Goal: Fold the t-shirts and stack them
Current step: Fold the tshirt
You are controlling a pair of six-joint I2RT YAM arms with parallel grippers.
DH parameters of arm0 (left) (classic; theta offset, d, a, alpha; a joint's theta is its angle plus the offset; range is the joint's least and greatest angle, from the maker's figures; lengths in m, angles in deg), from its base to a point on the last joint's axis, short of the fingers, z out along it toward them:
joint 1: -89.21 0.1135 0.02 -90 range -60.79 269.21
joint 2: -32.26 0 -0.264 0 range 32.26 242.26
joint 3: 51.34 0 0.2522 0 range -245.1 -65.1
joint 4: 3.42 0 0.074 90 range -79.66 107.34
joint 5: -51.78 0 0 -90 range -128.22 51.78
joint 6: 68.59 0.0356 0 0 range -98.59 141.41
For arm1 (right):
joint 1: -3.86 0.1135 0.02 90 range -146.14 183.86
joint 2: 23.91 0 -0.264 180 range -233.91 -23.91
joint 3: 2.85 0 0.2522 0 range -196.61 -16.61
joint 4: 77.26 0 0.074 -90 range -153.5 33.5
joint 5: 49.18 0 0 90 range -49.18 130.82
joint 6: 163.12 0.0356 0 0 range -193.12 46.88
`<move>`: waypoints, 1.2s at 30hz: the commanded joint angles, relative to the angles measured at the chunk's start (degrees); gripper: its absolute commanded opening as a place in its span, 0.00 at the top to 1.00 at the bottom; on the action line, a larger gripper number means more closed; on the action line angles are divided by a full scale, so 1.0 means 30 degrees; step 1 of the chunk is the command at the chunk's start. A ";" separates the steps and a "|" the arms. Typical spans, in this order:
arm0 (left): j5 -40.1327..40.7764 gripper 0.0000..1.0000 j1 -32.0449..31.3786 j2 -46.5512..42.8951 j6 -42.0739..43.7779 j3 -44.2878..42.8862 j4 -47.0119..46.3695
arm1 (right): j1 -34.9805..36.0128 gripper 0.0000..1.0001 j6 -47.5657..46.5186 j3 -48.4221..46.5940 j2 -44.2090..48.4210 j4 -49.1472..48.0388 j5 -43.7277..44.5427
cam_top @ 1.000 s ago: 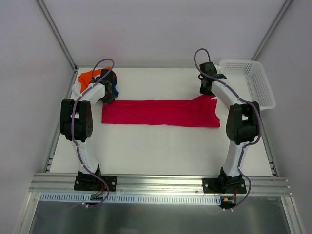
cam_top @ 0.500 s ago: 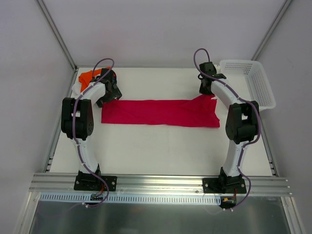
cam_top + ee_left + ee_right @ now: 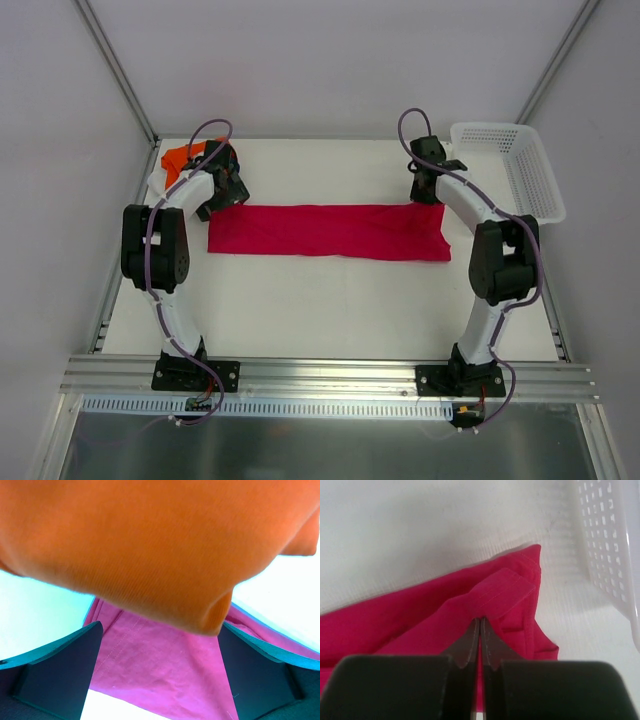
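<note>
A crimson-red t-shirt lies as a long flat strip across the table's middle. My right gripper is at its far right corner, shut on a fold of the red cloth; the fingertips pinch a hemmed edge. At the strip's left end, my left gripper is open. In the left wrist view the red shirt lies between the spread fingers, untouched. An orange t-shirt sits at the back left and fills the top of the left wrist view.
A white plastic mesh basket stands at the back right corner, close to the right arm, and its wall shows in the right wrist view. A bit of white cloth shows under the orange t-shirt. Metal frame posts run along both sides.
My left gripper has opened and let go of the red shirt's left end. The right gripper stays shut on the right corner, which now lies lower and flatter.
</note>
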 commanded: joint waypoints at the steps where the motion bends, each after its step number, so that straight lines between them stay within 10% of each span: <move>1: -0.0292 0.01 0.0228 -0.1265 0.0150 0.0357 0.0074 | 0.0511 1.00 0.0235 0.0923 0.2576 -0.0069 0.0210; 22: -0.0761 0.01 0.0228 -0.2320 0.0121 0.1030 0.0103 | 0.3265 1.00 0.1904 0.5994 0.7500 0.1072 0.0357; 29: -0.0908 0.01 0.0228 -0.2554 0.0092 0.1264 0.0046 | 0.3851 0.66 0.2169 0.6346 0.8758 0.1658 0.0797; 36: -0.1054 0.01 0.0229 -0.2935 0.0062 0.1587 0.0045 | 0.4173 0.63 0.2080 0.5848 0.9112 0.1952 0.1119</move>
